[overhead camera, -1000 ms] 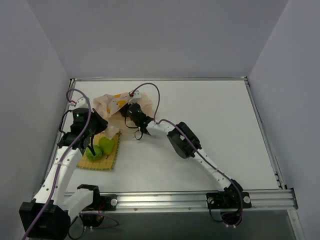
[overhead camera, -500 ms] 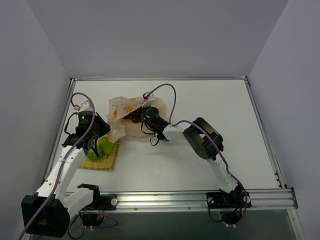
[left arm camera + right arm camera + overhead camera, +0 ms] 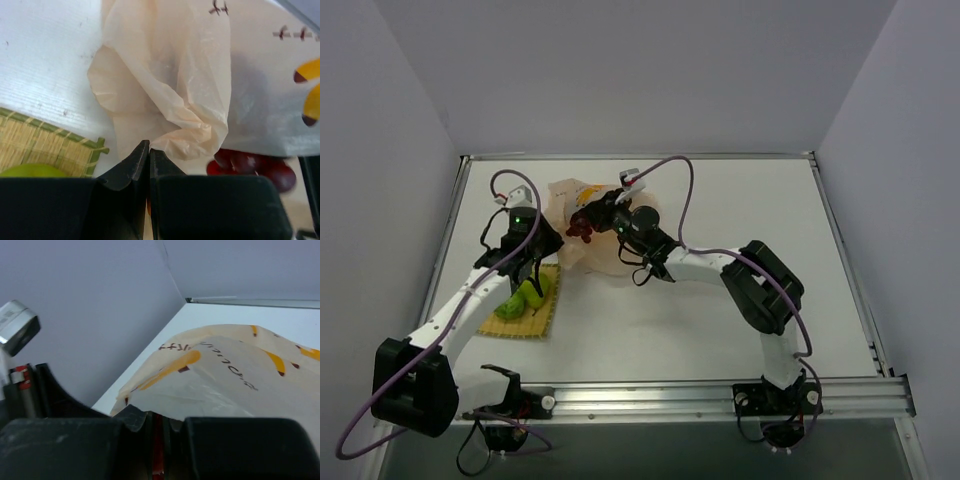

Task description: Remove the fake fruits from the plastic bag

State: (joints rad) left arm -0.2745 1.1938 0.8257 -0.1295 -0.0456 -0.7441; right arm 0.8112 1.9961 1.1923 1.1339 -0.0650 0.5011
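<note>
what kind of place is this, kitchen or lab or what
Likely a robot lab cell: left arm and right arm bolted to a metal rail at the table's edge, plain grey walls around, fake fruits and a plastic bag as props.

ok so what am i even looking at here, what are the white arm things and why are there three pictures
These are two robot arms bolted to a white table, each ending in a two-finger gripper. The wide picture looks down from above. The two close-ups come from small cameras on the wrists, so the black shapes at the bottom are each arm's own fingers.

On a woven mat lie a round green fruit and a pear-like fruit. Beside it is a peach plastic bag printed with bananas, with dark red grapes peeking from under it.

The right gripper is closed at the bag's edge and seems to hold the grapes. The left gripper is closed at a fold of the bag; whether it pinches it is unclear.
</note>
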